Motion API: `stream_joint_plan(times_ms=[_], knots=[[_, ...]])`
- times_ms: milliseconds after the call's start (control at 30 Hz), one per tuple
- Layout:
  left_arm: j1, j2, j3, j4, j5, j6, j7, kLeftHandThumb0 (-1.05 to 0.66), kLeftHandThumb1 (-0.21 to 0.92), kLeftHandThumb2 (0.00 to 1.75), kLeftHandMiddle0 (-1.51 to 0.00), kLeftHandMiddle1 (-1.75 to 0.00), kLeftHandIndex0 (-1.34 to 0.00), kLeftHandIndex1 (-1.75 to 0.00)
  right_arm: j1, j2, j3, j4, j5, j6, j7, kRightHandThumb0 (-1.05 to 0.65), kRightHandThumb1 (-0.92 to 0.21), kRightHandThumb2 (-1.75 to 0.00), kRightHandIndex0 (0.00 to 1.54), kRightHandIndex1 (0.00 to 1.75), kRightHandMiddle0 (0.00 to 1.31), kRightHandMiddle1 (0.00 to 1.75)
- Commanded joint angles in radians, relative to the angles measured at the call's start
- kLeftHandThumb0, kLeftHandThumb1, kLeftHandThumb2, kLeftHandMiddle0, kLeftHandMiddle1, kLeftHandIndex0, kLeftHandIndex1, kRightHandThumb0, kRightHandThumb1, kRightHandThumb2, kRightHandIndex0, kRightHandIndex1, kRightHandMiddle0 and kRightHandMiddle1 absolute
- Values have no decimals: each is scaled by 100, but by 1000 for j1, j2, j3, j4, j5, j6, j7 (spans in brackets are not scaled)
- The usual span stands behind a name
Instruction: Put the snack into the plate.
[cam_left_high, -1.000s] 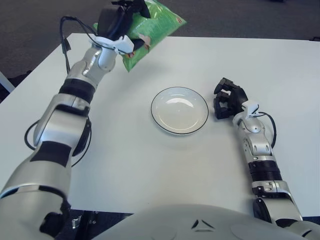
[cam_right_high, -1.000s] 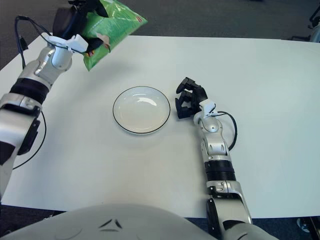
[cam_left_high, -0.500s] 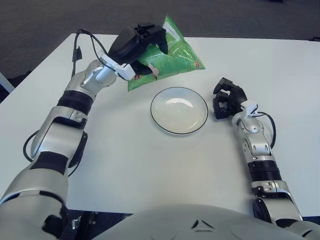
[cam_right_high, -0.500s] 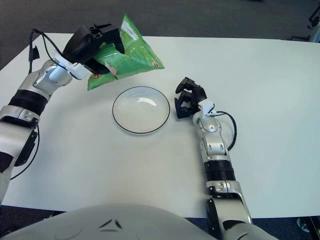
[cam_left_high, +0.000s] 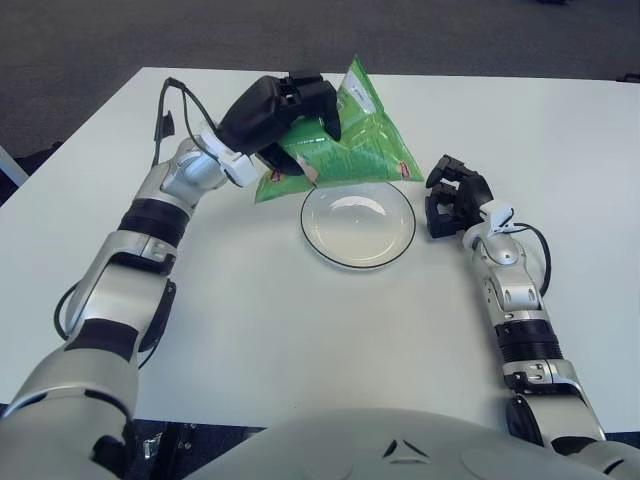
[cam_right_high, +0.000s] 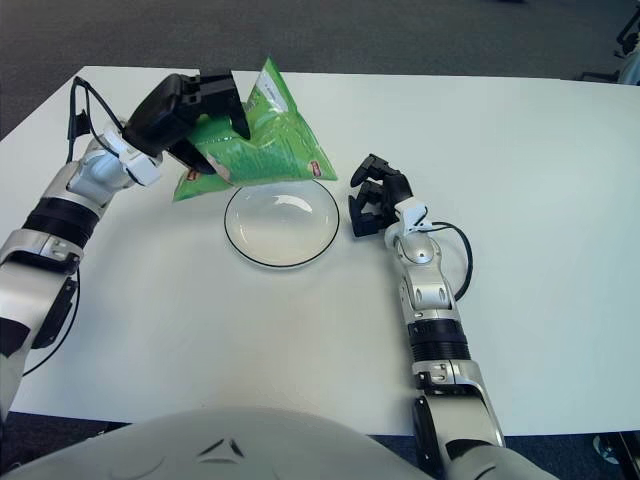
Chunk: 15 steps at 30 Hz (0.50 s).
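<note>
While my left hand (cam_left_high: 275, 110) clamps the crinkly green plastic snack bag (cam_left_high: 345, 145) over the far-left rim of the round white black-edged plate (cam_left_high: 358, 221), my right hand (cam_left_high: 455, 196) sits curled just right of that plate

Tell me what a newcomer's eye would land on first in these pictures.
First, the bright green snack bag, gripped by the left hand and held above the far-left rim of the plate. The plate, white with a dark rim and empty, sits mid-table. The right hand, fingers curled, shows just right of the plate.
</note>
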Motion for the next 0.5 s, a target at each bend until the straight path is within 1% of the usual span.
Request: stream_joint_plan(times_ms=[0, 133, 300, 467], knots=[[22, -12, 1, -31, -72, -23, -66, 0, -11, 175, -98, -159, -71, -175, 83, -12, 15, 98, -30, 82, 13, -1, 4, -173, 88, 174, 65, 174], [30, -24, -6, -31, -134, -40, -144, 0, -10, 174, -96, -161, -70, -175, 79, -13, 17, 107, -31, 76, 12, -1, 6, -174, 89, 175, 67, 173], [33, -43, -23, -24, -204, -57, -242, 0, -7, 171, -93, -163, -67, -175, 78, -12, 19, 108, -31, 75, 9, -1, 6, -175, 89, 175, 67, 174], [30, -64, -26, -9, -237, -70, -314, 0, -5, 170, -92, -164, -66, -175, 79, -10, 18, 107, -30, 79, 7, -1, 6, -175, 89, 175, 67, 174]])
